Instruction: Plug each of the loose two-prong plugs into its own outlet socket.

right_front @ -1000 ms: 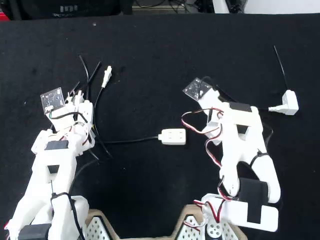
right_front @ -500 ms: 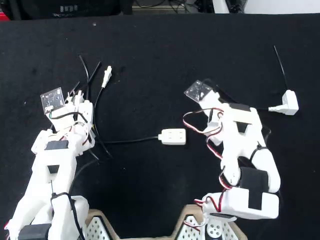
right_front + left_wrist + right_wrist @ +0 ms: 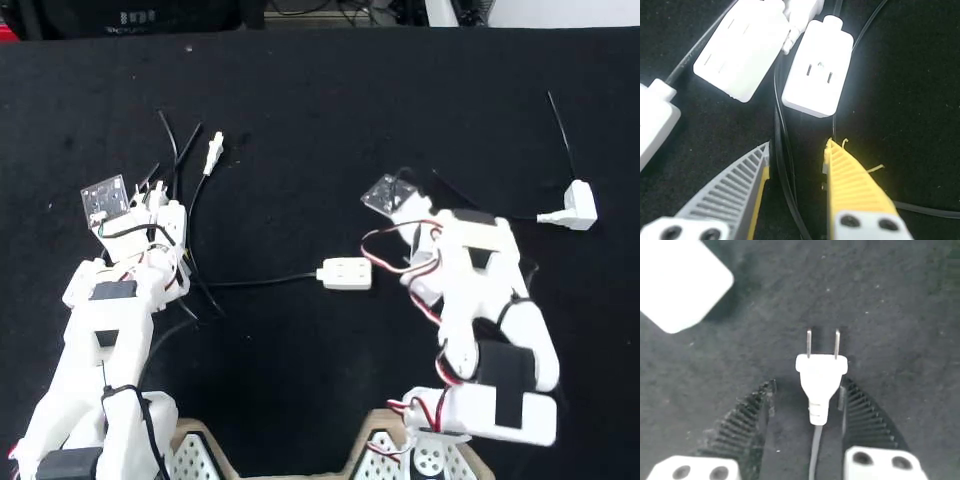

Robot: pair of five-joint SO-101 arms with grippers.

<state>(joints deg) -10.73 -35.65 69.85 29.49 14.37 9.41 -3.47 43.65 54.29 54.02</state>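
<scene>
A white two-prong plug (image 3: 820, 374) lies on the black table between the fingers of my right gripper (image 3: 807, 387), prongs pointing away. The gripper is open; one finger (image 3: 852, 405) touches the plug's side, the other stands off it. A white outlet socket (image 3: 345, 273) on a black cord lies just left of the right arm (image 3: 470, 260). My left gripper (image 3: 797, 152) is open astride a black cable (image 3: 782, 170), short of two white sockets (image 3: 817, 67) (image 3: 742, 45). Another loose plug (image 3: 213, 152) lies beyond the left arm (image 3: 150, 235).
A white plug adapter (image 3: 575, 207) with a black cord lies at the right edge of the table. Black cables (image 3: 185, 170) tangle around the left arm's wrist. A white socket corner (image 3: 677, 282) shows close to the right gripper.
The right arm has swung slightly left, its wrist now closer to the middle socket. The left arm has not moved.
</scene>
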